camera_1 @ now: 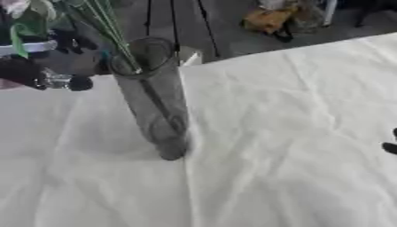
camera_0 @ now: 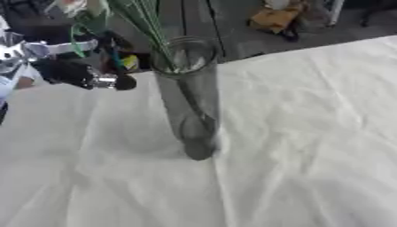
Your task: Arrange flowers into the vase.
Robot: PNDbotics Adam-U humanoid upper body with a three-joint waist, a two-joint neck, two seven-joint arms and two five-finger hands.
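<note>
Vase: a tall clear glass vase [camera_0: 188, 95] stands upright on the counter [camera_0: 310, 146], which is covered by a creased white cloth. It stands near the middle of the counter in view, its base well in from the far edge.
Stems: several thin green stems [camera_0: 151, 31] lean out of the vase mouth toward the upper left; their lower ends reach down inside the glass, showing as a dark line through the wall.
Flowers: pale blossoms and green leaves [camera_0: 81, 17] show at the upper left corner, above the left robot hand; their detail is too blurred to tell.
Left robot hand: the left robot hand [camera_0: 85, 73], black with silver parts, is just left of the vase near its rim, above the far left edge of the counter. Its fingers are spread wide near the bunch of leaves and stems, and it holds nothing.
Right robot hand: only dark fingertips of the right robot hand [camera_1: 390, 146] show at the right edge in the right eye view; whether they are spread or curled cannot be told.
Background: dark floor and a yellowish object [camera_0: 273, 18] lie beyond the far edge.
</note>
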